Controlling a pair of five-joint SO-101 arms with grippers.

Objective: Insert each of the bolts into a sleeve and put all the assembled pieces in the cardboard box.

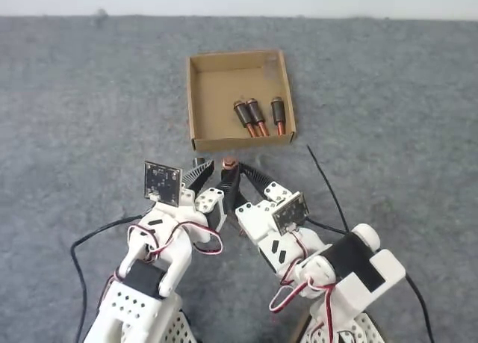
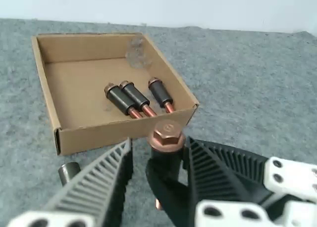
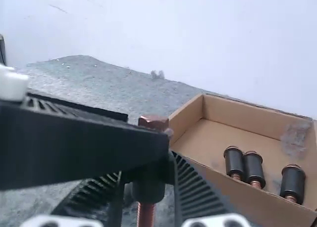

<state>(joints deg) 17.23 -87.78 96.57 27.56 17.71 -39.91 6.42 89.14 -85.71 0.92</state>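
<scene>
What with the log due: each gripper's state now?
Left gripper: open.
Right gripper: closed on the sleeved bolt.

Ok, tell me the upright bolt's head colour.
Copper; the bolt shows best in the left wrist view.

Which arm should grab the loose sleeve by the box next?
Left. The sleeve lies just off the open left gripper, before the box front's left end. The right gripper appears closed on the bolt.

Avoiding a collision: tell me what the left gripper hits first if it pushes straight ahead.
The left gripper would likely hit the bolt or the right gripper's fingers holding it; depth is unclear.
</scene>
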